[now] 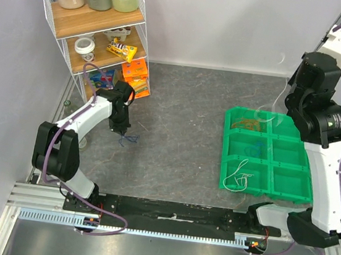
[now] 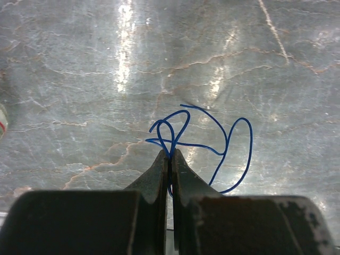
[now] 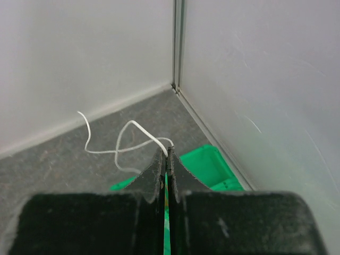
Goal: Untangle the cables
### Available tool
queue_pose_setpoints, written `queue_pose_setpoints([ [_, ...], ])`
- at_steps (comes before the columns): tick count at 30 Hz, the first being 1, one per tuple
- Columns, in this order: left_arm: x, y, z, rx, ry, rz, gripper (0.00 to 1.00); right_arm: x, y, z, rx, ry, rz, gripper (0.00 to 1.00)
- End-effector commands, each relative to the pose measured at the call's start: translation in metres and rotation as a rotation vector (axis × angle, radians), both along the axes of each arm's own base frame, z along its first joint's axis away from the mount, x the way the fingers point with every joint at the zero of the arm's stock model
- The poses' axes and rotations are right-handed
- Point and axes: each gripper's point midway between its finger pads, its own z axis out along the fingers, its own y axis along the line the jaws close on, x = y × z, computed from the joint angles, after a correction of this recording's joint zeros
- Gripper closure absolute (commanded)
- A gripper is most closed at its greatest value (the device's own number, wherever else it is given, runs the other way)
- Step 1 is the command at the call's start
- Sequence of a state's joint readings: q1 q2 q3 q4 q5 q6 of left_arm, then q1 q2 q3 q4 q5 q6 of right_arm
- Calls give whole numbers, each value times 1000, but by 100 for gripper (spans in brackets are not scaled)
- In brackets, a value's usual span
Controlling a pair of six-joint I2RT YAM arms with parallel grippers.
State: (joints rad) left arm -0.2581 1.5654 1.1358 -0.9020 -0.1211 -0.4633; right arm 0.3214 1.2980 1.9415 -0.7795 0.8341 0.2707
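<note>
**Both wires pinched, grippers well apart**

We saw the left gripper pressed shut on the blue wire, its loops lying ahead and to the right, low over the table. The right gripper nipped the white wire high above the green tray, close to the wall corner. Open table lay btwn the two.
</note>
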Motion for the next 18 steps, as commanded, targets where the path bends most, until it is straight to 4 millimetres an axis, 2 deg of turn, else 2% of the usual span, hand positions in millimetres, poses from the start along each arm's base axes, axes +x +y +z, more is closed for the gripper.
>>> queue_pose_setpoints([
  [1,20,-16,22,-83,-90,-56,98,-41,-9,-16,-4,56,37,100],
  [6,24,-25,23,-126,-82,-64,98,-76,-7,-27,5,64,135,100],
  [11,28,-36,30,-177,-89,-69,98,-99,2,-75,119,147,178,100],
  [18,31,-49,41,-222,-109,-87,98,-105,6,-133,198,220,160,100],
])
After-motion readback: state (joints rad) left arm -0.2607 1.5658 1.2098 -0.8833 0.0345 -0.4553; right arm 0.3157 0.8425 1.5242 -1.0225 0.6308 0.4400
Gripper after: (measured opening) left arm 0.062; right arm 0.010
